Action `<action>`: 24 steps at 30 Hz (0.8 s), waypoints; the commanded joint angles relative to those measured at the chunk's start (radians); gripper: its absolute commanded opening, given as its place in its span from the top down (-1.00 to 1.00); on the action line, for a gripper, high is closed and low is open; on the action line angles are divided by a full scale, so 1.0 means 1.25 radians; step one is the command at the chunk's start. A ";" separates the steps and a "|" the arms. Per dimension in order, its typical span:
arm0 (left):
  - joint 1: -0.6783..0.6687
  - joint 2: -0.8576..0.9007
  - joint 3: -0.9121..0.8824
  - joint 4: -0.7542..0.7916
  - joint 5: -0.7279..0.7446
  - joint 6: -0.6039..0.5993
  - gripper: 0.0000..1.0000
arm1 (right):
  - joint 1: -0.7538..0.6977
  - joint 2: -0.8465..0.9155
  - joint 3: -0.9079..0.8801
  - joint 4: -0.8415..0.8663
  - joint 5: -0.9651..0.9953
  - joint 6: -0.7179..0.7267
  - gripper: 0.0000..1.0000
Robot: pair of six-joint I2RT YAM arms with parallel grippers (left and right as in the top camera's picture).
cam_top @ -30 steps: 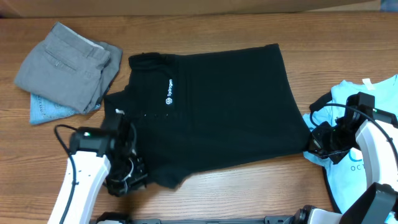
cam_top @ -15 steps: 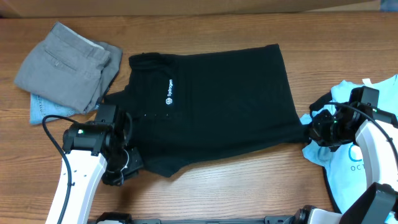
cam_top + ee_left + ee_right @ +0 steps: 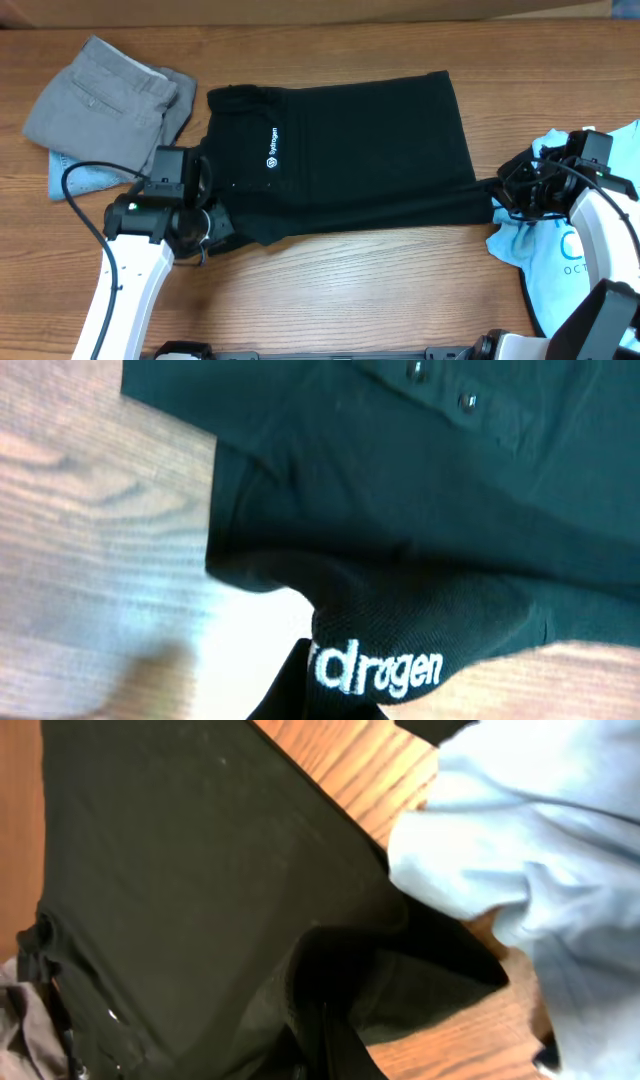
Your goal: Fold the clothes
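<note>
Left gripper (image 3: 207,226): clamped on black T-shirt (image 3: 350,150) sleeve; fingertips buried in cloth.
Right gripper (image 3: 508,192): clamped on taut hem corner; fingers hidden.
Sleeve text (image 3: 375,672): cut off, reads "drogen".

My left arm (image 3: 125,290) and right arm (image 3: 600,235) wear white shells. My left gripper (image 3: 207,232) is black, beside a looped black cable (image 3: 80,185)

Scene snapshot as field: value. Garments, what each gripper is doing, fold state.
black shirt: spread mid-table, logo up
left gripper: pinching the lettered sleeve at the shirt's near-left corner
right gripper: pinching the shirt's right edge
grey trousers: folded, far left, on a pale blue cloth
light blue shirt: crumpled, right side
fold state: not yet folded
</note>
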 commanded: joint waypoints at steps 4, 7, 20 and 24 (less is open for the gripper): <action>0.005 0.058 0.016 0.082 -0.029 0.026 0.92 | 0.001 0.002 0.015 0.049 -0.030 0.016 0.92; 0.005 0.086 0.016 0.096 -0.051 0.028 0.92 | 0.010 0.002 0.015 0.077 -0.029 0.033 0.92; 0.006 0.133 0.016 0.243 -0.065 0.031 0.92 | 0.090 0.051 0.015 0.204 0.045 0.129 0.92; 0.006 0.136 0.016 0.289 -0.067 0.037 0.92 | 0.094 0.060 0.015 0.223 0.080 0.142 0.92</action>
